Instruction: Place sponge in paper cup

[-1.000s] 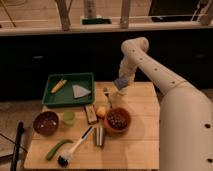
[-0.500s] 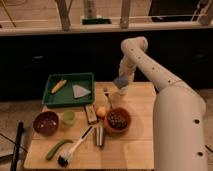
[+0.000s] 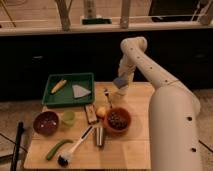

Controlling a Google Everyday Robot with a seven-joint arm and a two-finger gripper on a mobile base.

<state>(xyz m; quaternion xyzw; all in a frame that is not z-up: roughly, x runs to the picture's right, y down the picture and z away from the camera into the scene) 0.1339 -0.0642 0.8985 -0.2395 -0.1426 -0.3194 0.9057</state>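
Gripper: my gripper hangs over the far right part of the table, closed on the sponge.
Sponge: a blue-grey block held at my fingertips, directly above the paper cup and very close to its rim; whether it touches the rim I cannot tell.
Paper cup: pale, upright, just beyond the fork and the orange bowl, right of the green tray.
Step in hand: lowering and releasing the sponge into the cup, by my judgement.
Doing it well: I should centre the block over the mouth, descend straight, and let go only once its lower edge sits inside the rim.
Risk: the sponge looks about as wide as the cup, so an off-centre release could catch the rim or tip the light cup.
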